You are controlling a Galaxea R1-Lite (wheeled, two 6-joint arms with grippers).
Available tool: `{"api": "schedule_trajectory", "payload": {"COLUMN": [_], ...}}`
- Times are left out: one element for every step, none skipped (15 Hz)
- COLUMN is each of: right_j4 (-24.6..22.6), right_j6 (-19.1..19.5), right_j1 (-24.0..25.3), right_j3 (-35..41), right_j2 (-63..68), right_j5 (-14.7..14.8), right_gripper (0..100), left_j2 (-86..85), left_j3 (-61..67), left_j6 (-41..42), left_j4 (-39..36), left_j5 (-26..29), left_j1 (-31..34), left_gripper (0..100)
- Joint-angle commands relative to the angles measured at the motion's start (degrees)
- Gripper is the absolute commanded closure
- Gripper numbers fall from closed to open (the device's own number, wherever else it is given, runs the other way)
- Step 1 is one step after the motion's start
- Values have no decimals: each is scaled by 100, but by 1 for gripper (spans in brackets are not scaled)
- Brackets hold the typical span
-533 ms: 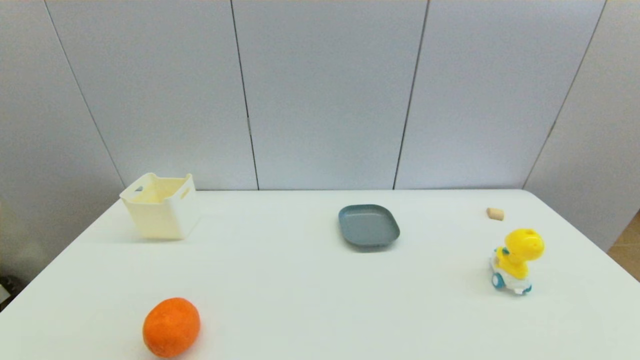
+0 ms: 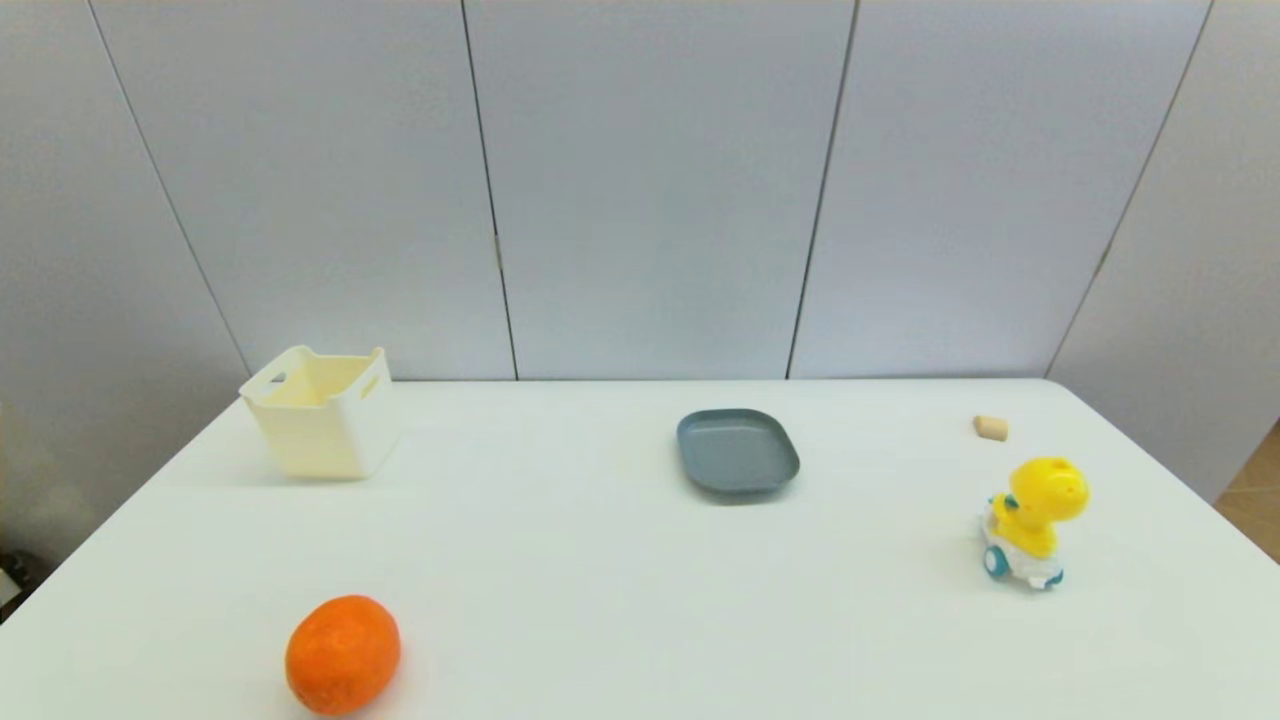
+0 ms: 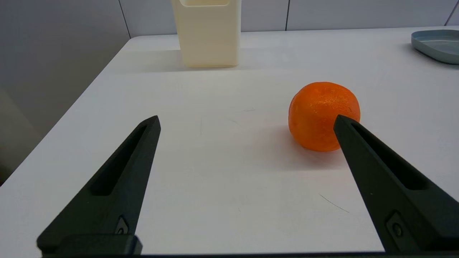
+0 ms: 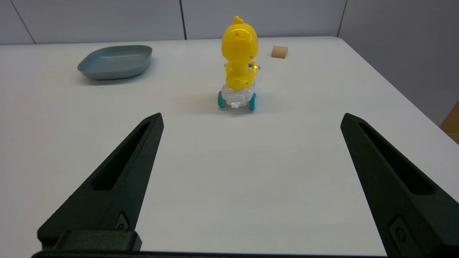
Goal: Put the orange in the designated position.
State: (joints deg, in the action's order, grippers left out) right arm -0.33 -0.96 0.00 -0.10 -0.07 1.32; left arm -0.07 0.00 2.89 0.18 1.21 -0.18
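The orange (image 2: 343, 654) lies on the white table near its front left edge; the left wrist view shows the orange (image 3: 322, 113) close ahead. My left gripper (image 3: 247, 122) is open and low over the table, short of the fruit, with one fingertip overlapping the orange's near side in the picture and nothing between the fingers. My right gripper (image 4: 251, 118) is open too, held back from the front right of the table, empty. Neither arm shows in the head view. The grey plate (image 2: 737, 451) sits at the table's middle, toward the back.
A cream open box (image 2: 320, 410) stands at the back left. A yellow dinosaur toy car (image 2: 1032, 521) is at the right, with a small cork-like cylinder (image 2: 990, 428) behind it. The table's right edge (image 4: 405, 96) runs close to the toy.
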Motion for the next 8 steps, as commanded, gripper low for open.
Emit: {"api": "schedule_trajectory", "payload": {"right_j4": [-2,-2,-2,-2,-2,-2,-2,-2], "right_j6": [0,0,0,0,0,0,0,0], "right_j1": [0,0,0,0,0,0,0,0], "right_j3": [1,1,1,1,1,1,1,1], "right_j2": [-1,-1,-1,-1,-1,-1,-1,-1], "right_j5": [0,0,0,0,0,0,0,0], "right_gripper": [0,0,0,0,0,0,0,0], "left_j2": [7,7,7,7,7,7,7,7], "left_j3": [9,9,9,9,9,9,9,9], "left_j6": [1,1,1,1,1,1,1,1], "left_j4": [-1,-1,-1,-1,-1,-1,-1,-1], "left_j5": [2,2,2,2,2,2,2,2], "left_j1": [1,1,1,1,1,1,1,1], "left_gripper": [0,0,0,0,0,0,0,0]}}
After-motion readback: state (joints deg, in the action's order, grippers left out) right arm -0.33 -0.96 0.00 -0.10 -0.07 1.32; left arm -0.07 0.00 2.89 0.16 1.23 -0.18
